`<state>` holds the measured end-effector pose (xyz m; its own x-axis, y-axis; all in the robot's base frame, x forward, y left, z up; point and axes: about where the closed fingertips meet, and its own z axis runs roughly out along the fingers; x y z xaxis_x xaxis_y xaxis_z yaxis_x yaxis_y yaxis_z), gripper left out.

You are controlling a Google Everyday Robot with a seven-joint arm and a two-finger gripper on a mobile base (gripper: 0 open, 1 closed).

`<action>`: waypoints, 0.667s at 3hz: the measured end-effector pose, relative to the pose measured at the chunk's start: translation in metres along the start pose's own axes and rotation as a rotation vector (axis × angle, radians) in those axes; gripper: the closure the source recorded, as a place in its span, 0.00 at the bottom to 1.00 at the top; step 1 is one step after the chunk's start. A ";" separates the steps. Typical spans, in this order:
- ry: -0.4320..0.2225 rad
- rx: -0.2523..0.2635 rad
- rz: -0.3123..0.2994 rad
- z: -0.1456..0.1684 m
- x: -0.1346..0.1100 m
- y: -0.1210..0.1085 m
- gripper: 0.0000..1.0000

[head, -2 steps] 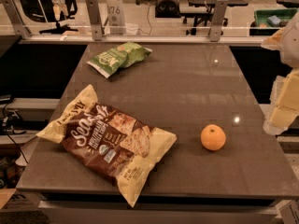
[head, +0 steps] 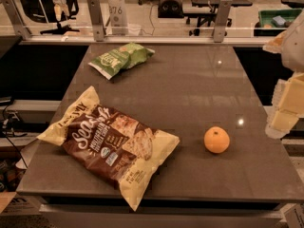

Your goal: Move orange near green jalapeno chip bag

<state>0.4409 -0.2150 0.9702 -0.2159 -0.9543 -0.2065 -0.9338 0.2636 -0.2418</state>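
The orange (head: 216, 140) sits on the dark grey table (head: 190, 89), near the front right. The green jalapeno chip bag (head: 120, 58) lies flat at the table's far left, well apart from the orange. My gripper (head: 285, 109) shows as pale cream parts at the right edge of the view, beyond the table's right side and above and to the right of the orange. It touches nothing, and part of it is cut off by the frame.
A large brown-and-yellow chip bag (head: 110, 146) lies at the front left, at about the same depth as the orange. A rail with metal posts (head: 221, 19) runs along the table's far edge. Office chairs and desks stand behind it.
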 end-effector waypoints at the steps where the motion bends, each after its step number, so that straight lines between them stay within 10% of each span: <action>1: -0.031 -0.028 0.009 0.019 0.000 0.000 0.00; 2: -0.081 -0.072 0.007 0.043 -0.003 0.010 0.00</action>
<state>0.4450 -0.2033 0.9274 -0.2013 -0.9374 -0.2843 -0.9513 0.2563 -0.1716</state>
